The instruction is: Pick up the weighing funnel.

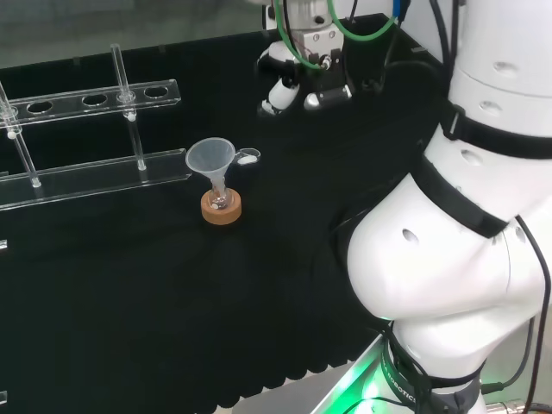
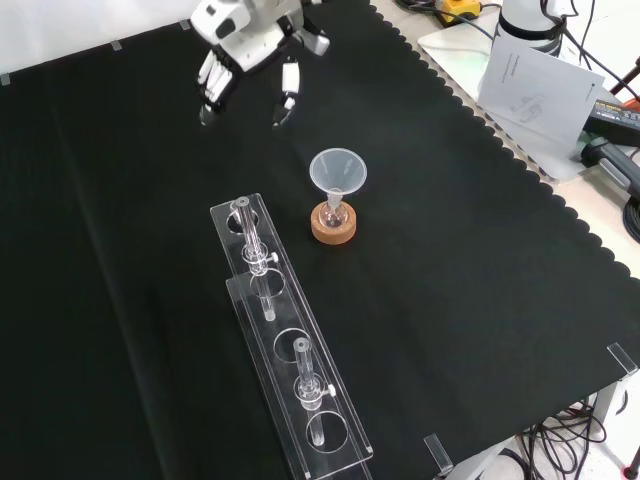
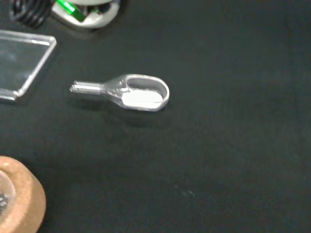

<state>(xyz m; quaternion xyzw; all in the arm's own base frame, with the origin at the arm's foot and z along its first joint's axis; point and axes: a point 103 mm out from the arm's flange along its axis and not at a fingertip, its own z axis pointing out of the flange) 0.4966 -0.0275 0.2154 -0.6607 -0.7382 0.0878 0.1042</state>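
Note:
The weighing funnel (image 3: 131, 92) is a small clear scoop with a short stem, lying flat on the black cloth with white powder in its bowl. In the head view the weighing funnel (image 1: 248, 156) lies just right of the big funnel's rim. My hand (image 1: 293, 78) hangs above the cloth, farther right and back from it, fingers relaxed and holding nothing. In the front view the hand (image 2: 250, 50) is at the top, up and left of the big funnel (image 2: 337, 170), with its fingertips (image 2: 285, 100) pointing down.
The big funnel (image 1: 210, 159) stands in a small flask on a cork ring (image 1: 222, 207), close beside the weighing funnel. A clear test tube rack (image 1: 86, 138) with tubes lies to the left in the head view. Papers (image 2: 540, 80) lie off the cloth's right edge.

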